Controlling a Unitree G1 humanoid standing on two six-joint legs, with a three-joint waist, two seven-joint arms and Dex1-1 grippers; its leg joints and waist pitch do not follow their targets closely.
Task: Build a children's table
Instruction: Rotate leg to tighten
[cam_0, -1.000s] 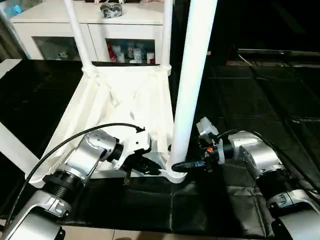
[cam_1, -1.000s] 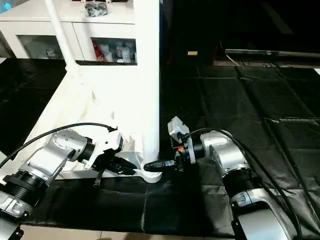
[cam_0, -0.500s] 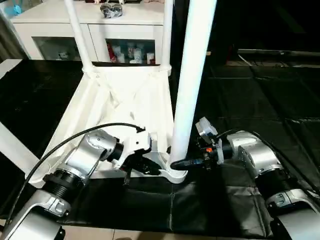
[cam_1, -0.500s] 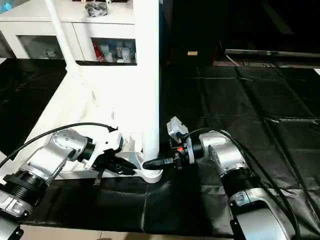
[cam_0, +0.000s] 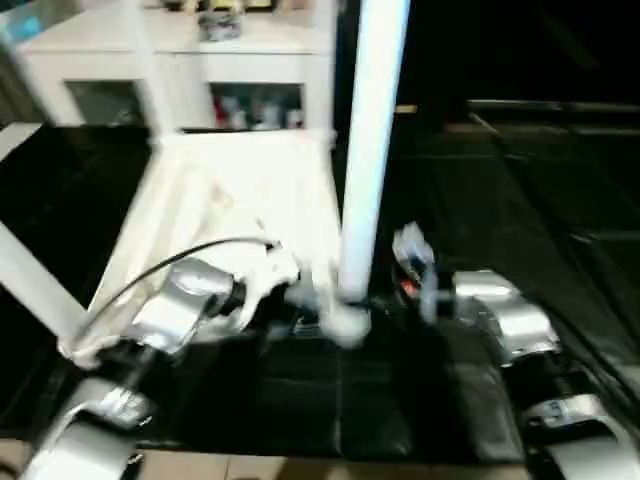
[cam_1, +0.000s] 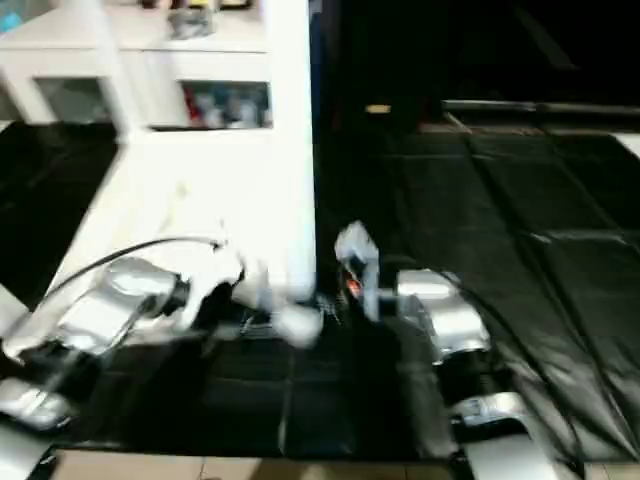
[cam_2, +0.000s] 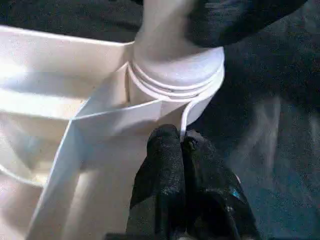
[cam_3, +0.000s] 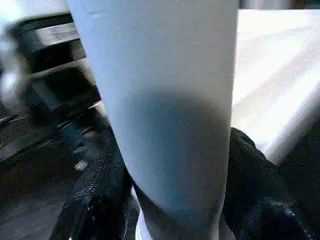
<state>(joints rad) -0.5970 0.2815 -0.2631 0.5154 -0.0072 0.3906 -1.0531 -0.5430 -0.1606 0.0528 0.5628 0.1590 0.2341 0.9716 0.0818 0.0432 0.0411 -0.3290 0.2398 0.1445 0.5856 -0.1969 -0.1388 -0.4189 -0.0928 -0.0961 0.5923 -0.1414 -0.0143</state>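
I observed the children's table (cam_0: 235, 190) lying upside down on the black mat (cam_0: 520, 200), ribbed underside up. Two legs stood in the far corner sockets, in front of the white cabinet (cam_0: 170, 45). A third, near leg (cam_0: 370, 150) rose upright from the near corner socket (cam_2: 175, 70) on the side toward my right arm. The fourth leg stood on the left side, in the tabletop's near left corner socket.

Left gripper (cam_2: 181, 145): in the left wrist view, I saw both black fingers (cam_2: 162, 155) pressed together, pinching the thin plastic rim of the tabletop immediately below the socket. The fingertips sat just beside the threaded base of the near leg. The head views placed this gripper at the near edge of the tabletop, though motion blur hid the detail there.

Right gripper (cam_3: 175, 200): in the right wrist view, I saw one black finger (cam_3: 100, 185) on each side of the near leg, low on its shaft, both touching it. The jaws stood apart by the width of the leg and clasped it. In the head views, the right forearm (cam_0: 495, 315) reached toward the leg's base from the right.
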